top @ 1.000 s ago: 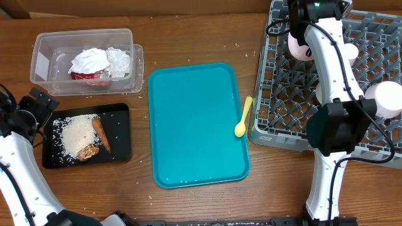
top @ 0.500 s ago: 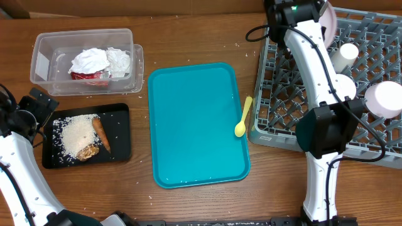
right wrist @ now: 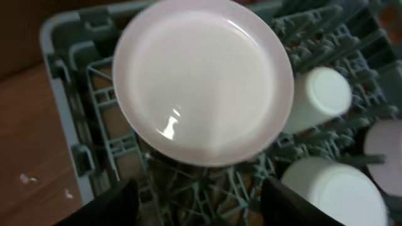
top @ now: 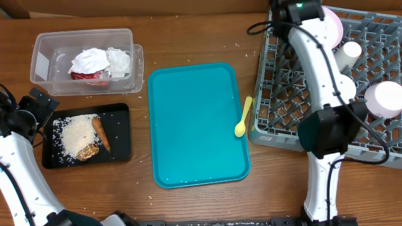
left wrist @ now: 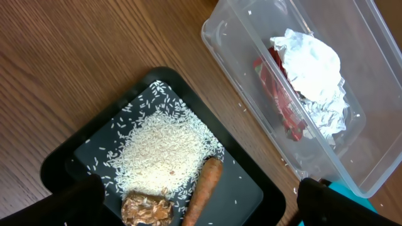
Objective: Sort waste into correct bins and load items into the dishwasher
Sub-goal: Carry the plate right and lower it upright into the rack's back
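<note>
The small yellow plastic spoon (top: pixel 242 119) lies along the right rim of the teal tray (top: pixel 195 125). The left gripper (left wrist: pixel 201 191) hangs wide open and empty over the flat black tray (left wrist: pixel 94 141) holding rice. Farther back, the right gripper (right wrist: pixel 201 198) is open and empty above the pale pink round plate (right wrist: pixel 201 81), which is propped in the grey pegged dish rack (top: pixel 276 94).
</note>
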Robot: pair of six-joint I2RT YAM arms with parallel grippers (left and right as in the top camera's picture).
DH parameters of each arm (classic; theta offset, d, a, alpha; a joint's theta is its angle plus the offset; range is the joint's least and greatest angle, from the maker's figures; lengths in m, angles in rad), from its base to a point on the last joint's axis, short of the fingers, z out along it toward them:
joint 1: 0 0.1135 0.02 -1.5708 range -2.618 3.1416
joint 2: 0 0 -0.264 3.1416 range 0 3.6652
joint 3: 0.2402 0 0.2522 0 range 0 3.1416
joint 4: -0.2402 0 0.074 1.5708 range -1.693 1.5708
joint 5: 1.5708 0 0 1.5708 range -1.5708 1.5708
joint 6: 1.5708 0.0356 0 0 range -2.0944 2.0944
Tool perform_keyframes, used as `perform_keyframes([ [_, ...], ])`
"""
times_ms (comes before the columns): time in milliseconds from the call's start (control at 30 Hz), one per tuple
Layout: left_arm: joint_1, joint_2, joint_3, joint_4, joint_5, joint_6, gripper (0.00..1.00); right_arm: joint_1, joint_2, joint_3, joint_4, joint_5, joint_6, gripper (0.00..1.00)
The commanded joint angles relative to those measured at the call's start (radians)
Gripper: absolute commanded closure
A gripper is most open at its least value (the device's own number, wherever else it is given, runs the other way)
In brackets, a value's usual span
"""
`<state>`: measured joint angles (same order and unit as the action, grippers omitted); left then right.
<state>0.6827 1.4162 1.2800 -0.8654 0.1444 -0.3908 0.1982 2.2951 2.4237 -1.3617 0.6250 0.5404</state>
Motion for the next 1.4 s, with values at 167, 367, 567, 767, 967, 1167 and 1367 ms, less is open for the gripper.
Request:
perform_keyframes([
  [167,0.002,0.003,0.005,0.002,-0.006,-0.01,0.0,-0.215,0.002,0.028,0.067,-0.35,0.035,0.34],
  [367,0.002,0.003,0.005,0.002,-0.006,-0.01,0.0,-0.363,0.006,0.024,0.04,-0.787,0.032,0.41],
  [567,0.002,0.003,0.005,0.002,-0.006,-0.01,0.01,-0.369,0.006,-0.048,0.051,-0.748,0.05,0.38],
  [767,0.002,0.003,0.005,0.002,-0.006,-0.01,0.0,-0.369,0.006,-0.13,0.083,-0.727,0.128,0.38],
  [967,0.002,0.003,0.005,0.002,-0.006,-0.01,0.0,-0.37,0.006,-0.18,0.095,-0.648,0.145,0.37],
  [1167,0.002,0.003,0.005,0.002,-0.006,-0.01,0.0,-0.37,0.012,-0.18,0.129,-0.645,0.145,0.36],
  [1367,0.002,0.003,0.005,0.002,-0.006,-0.01,0.0,-0.371,0.046,-0.18,0.148,-0.644,0.173,0.36],
])
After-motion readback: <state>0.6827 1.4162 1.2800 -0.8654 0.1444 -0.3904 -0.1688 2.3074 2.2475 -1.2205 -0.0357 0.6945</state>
